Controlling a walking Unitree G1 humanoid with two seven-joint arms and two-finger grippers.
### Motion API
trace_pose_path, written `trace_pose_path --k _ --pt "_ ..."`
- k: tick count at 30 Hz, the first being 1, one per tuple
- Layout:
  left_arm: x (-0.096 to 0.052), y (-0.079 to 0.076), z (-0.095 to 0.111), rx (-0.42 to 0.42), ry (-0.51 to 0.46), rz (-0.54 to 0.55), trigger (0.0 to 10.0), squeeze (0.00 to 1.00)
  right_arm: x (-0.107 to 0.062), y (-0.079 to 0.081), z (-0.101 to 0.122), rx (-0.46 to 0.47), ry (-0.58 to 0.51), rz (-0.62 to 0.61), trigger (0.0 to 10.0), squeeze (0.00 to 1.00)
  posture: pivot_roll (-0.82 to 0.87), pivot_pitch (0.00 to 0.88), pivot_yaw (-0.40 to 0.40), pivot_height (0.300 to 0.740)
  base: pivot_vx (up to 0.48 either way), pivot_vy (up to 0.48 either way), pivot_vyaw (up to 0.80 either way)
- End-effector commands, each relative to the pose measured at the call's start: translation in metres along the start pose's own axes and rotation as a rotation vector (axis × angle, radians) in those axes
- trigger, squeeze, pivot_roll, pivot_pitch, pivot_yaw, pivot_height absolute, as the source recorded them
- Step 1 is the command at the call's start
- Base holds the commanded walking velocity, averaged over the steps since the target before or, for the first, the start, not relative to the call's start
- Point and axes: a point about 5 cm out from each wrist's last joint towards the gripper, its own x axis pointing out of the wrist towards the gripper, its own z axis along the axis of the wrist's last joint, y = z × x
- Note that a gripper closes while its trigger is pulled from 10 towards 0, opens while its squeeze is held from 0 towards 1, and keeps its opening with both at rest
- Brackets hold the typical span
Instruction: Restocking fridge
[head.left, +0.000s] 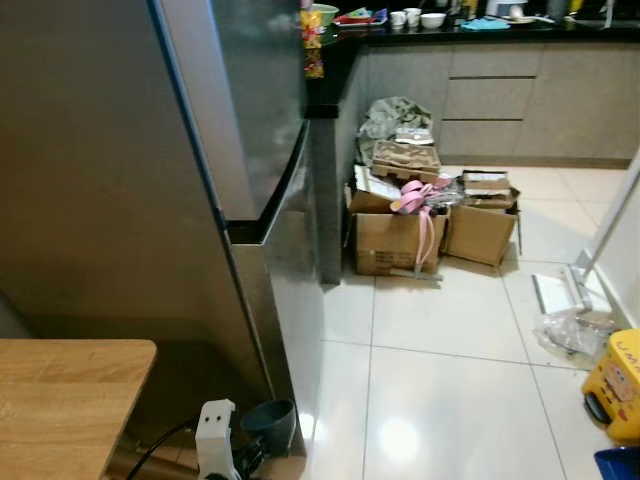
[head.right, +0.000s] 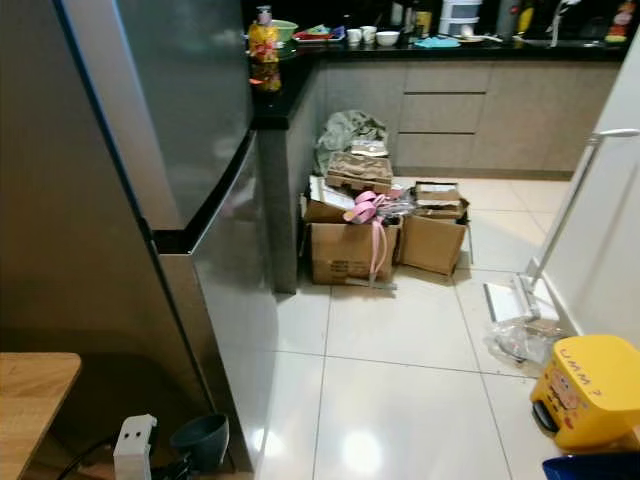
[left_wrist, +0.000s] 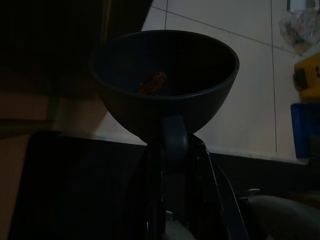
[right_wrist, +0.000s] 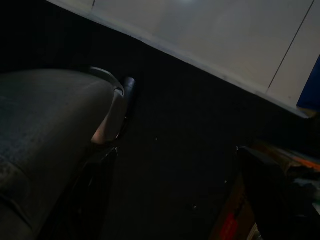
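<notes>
Down at the robot's waist the left gripper (left_wrist: 172, 150) grips the handle of a dark grey bowl (head.left: 268, 420), its black fingers (left_wrist: 174, 142) around the handle below the rim. The bowl is held low beside the fridge (head.left: 120, 180), mouth tipped up and away from the wrist, with something small and reddish (left_wrist: 152, 82) inside (too dim to name). A wooden table (head.left: 60, 400) corner juts in at the robot's left. The fridge doors are closed, grey and tall. Glossy white floor tiles (head.left: 440, 400) run to dark-topped kitchen counters (head.left: 480, 30). Cardboard boxes (head.left: 395, 235) with pink straps sit against the cabinets, and a yellow box (head.right: 585, 390) sits at the right. Whether the right gripper's fingers are apart I cannot tell.
</notes>
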Motion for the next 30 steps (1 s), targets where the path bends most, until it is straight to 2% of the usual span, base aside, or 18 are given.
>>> trace_pose_path --k 1,8,12,30 --pt "0.0 0.0 0.001 0.006 -0.012 0.006 10.0 0.0 0.0 0.002 0.0 0.008 -0.006 0.003 10.0 0.0 -0.11 0.0 0.021 0.74 0.0 0.0 0.76" --pt "0.001 -0.005 -0.004 -0.011 0.001 -0.021 10.0 0.0 0.0 0.001 0.001 0.009 -0.009 -0.006 10.0 0.0 -0.11 0.0 0.019 0.74 0.0 0.0 0.76" --pt "0.001 -0.007 -0.006 -0.02 0.017 -0.04 10.0 0.0 0.0 0.0 0.002 0.01 -0.02 -0.022 10.0 0.0 -0.11 0.0 0.018 0.74 0.0 -0.388 0.67" --pt "0.0 -0.008 -0.01 -0.033 0.027 -0.047 10.0 0.0 0.0 0.001 0.002 0.001 -0.017 -0.008 10.0 0.0 -0.11 0.0 0.016 0.74 0.0 -0.457 0.0"
